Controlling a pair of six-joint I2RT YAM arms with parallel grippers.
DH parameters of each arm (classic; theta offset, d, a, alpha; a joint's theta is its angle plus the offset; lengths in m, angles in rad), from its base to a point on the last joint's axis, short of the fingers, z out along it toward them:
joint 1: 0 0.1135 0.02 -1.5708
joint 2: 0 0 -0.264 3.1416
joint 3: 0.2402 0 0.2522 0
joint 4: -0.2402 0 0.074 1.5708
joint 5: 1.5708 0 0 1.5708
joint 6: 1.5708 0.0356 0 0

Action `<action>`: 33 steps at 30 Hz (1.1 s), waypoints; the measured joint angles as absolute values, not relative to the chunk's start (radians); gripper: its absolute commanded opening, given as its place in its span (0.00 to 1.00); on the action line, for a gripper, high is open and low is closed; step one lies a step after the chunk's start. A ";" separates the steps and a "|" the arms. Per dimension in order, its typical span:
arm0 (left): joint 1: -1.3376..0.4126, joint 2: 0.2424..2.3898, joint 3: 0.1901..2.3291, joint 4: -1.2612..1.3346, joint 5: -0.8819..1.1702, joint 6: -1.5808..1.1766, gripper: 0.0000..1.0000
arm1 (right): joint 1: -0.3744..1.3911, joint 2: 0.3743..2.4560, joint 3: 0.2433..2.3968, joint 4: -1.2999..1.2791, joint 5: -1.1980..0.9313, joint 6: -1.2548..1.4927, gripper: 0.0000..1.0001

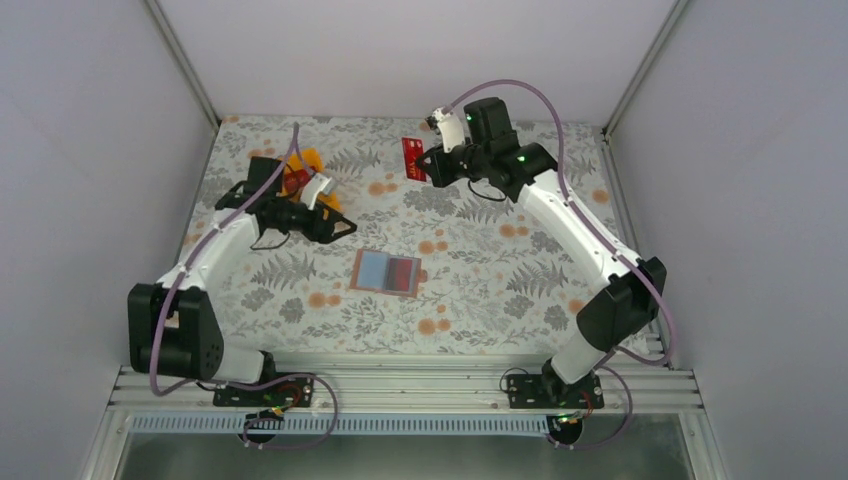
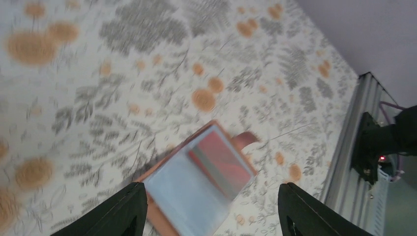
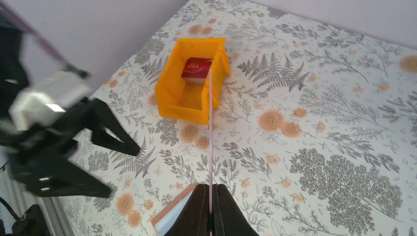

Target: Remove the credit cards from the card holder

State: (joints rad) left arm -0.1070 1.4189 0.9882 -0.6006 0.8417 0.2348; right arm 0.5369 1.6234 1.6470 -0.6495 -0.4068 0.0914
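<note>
Hovering spread and empty, left gripper has the card holder close at 4 o'clock, long axis 9-to-3, a red card probably inside; left arm nearer. Right gripper pinches a credit card at the holder's 12 o'clock.

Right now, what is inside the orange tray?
One red card lies at the far end of the tray. Its near wall hides part of the floor, so more there cannot be ruled out.

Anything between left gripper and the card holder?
No. The top view shows only bare floral tablecloth between the open left gripper and the card holder, which lies open on it.
</note>
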 measured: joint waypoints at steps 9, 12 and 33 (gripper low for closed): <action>-0.109 1.366 1.497 -0.920 0.835 0.466 0.99 | 0.534 1.652 1.695 -0.697 -0.489 0.155 0.04; -0.110 1.372 1.674 -1.008 0.794 0.550 1.00 | 0.534 1.652 1.695 -0.697 -0.540 0.165 0.04; -0.224 0.672 1.041 -0.339 0.436 1.823 0.97 | 0.615 1.601 1.618 -0.618 -0.851 0.211 0.04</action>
State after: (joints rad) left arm -0.2237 0.6724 1.0409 -0.3393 0.4362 1.8229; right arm 0.6147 1.6012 1.6176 -0.6182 -0.8509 0.2108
